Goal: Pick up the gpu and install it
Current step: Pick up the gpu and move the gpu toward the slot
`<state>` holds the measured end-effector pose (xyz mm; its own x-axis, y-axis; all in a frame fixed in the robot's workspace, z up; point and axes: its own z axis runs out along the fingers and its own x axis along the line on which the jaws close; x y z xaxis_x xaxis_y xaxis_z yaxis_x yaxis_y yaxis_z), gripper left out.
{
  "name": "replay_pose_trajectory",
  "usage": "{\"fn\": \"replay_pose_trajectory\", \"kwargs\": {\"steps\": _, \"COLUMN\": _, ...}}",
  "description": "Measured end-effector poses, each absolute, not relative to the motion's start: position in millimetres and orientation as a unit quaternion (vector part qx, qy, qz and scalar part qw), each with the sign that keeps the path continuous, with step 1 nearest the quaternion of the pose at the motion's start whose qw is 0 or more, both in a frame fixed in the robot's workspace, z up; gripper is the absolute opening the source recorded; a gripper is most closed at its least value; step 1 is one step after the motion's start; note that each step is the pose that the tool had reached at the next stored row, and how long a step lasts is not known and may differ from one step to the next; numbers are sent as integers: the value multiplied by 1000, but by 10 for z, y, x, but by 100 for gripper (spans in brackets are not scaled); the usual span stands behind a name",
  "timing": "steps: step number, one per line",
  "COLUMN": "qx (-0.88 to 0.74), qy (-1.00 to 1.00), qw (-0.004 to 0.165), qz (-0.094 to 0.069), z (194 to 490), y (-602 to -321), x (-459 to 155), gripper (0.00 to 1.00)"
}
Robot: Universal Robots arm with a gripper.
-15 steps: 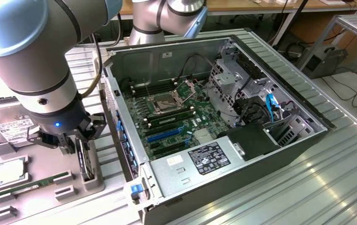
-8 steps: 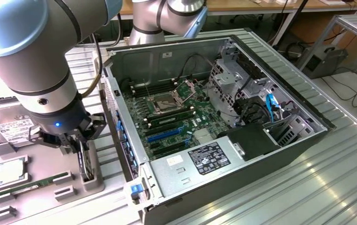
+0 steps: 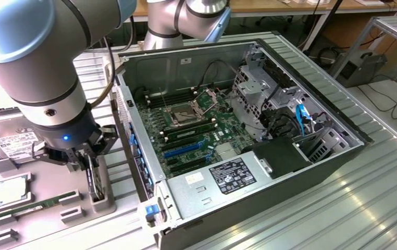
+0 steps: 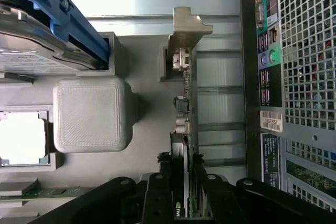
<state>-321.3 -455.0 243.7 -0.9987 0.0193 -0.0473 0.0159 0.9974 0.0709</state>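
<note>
Your pincer (image 3: 89, 162) pinches the gpu (image 3: 97, 182), a thin dark card with a pale metal bracket. The card stands on edge in a slotted grey plastic holder (image 3: 105, 202), which leaves both faces free to grip. It is not yet installed, just beside the open black computer case (image 3: 337, 156) on the ribbed metal table (image 3: 372, 208).

gpu (image 4: 184, 119) with metal bracket (image 4: 185, 30), matt plastic tray (image 4: 92, 111)

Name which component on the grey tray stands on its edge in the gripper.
The gpu, upright with the gripper shut on it; the processor lies flat.
</note>
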Motion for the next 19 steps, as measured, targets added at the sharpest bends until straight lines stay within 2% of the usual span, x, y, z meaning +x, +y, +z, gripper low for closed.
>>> {"fn": "replay_pose_trajectory", "kwargs": {"steps": 9, "qx": 5, "qy": 999, "qw": 24, "qz": 35, "z": 2470, "y": -4550, "x": -3209, "gripper": 26}}
{"fn": "replay_pose_trajectory", "kwargs": {"steps": 14, "qx": 5, "qy": 999, "qw": 23, "qz": 35, "z": 2663, "y": -4550, "x": -3206, "gripper": 26}}
{"fn": "replay_pose_trajectory", "kwargs": {"steps": 19, "qx": 4, "qy": 999, "qw": 22, "qz": 35, "z": 3000, "y": -4556, "x": -3194, "gripper": 26}}
